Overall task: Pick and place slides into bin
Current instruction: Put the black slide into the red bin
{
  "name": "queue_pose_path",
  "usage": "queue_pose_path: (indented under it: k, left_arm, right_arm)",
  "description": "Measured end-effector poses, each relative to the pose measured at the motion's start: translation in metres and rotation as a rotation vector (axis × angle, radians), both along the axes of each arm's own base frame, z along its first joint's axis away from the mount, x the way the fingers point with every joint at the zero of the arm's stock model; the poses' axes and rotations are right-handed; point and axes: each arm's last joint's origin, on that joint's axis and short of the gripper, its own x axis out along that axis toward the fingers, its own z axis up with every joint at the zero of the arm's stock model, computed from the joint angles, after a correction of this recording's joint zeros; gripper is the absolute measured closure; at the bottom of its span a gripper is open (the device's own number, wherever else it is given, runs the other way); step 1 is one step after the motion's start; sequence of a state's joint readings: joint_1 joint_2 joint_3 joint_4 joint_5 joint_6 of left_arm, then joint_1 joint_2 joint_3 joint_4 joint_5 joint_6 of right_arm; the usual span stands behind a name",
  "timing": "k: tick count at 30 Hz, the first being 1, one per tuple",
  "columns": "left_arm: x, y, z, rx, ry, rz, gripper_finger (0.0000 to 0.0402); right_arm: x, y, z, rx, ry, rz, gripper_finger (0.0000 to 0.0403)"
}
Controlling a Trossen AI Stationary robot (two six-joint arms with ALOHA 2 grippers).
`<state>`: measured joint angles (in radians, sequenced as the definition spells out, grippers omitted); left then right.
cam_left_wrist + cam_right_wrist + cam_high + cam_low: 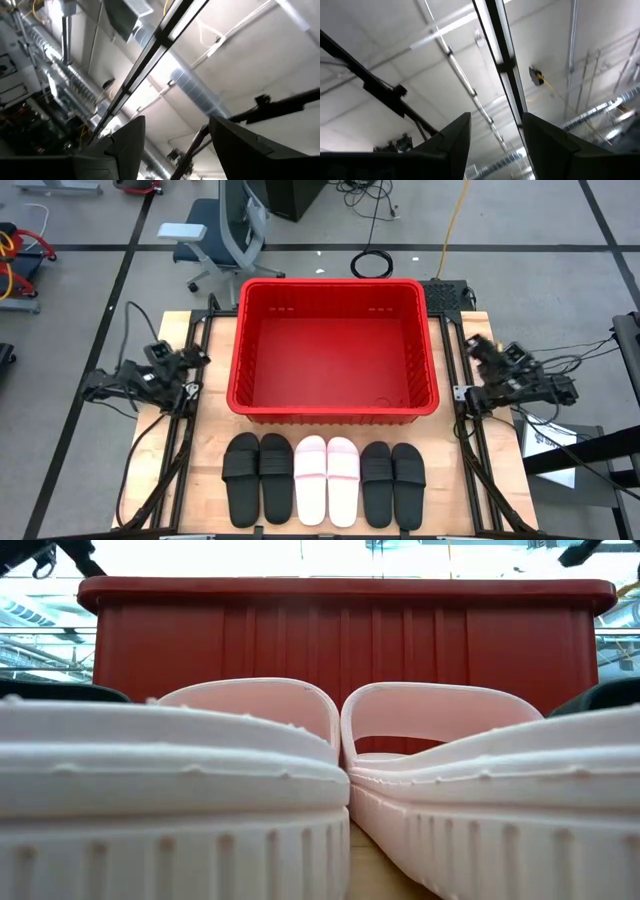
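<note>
Six slides lie in a row along the near edge of the wooden bench [165, 480]: a matte black pair [258, 477], a pale pink-white pair [327, 478], another black pair [392, 483], each with a wide strap. Behind them stands the bright red bin [334, 412], holding nothing. The left claw [175, 145] and right claw [495, 137] move at either side, both spread apart and holding nothing.

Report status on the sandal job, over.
Left gripper and right gripper open, moving at table sides, aimed at ceiling. Six sandals in row in front of red bin; bin empty. Nothing in the way.
</note>
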<state>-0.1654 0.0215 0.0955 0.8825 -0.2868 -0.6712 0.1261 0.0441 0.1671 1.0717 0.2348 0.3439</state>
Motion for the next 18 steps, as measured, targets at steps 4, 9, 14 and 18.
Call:
queue_pose_path:
  k: [4, 9, 14, 18]
  left_arm:
    - [-0.009, 0.001, 0.043, 0.059, -0.039, 0.068, 0.0174]
    - [-0.010, 0.002, 0.115, 0.107, 0.005, 0.148, 0.0174]
    - [0.000, -0.002, 0.195, 0.215, 0.053, 0.170, 0.0174]
    - [0.013, -0.004, 0.247, 0.274, 0.113, 0.205, 0.0174]
  right_arm:
    - [-0.001, 0.000, 0.029, -0.019, 0.001, -0.036, 0.0234]
    - [-0.003, 0.001, 0.084, -0.083, -0.007, -0.072, 0.0234]
    - [-0.004, 0.004, 0.151, -0.214, -0.020, -0.104, 0.0234]
    - [0.005, 0.006, 0.195, -0.293, 0.092, -0.125, 0.0234]
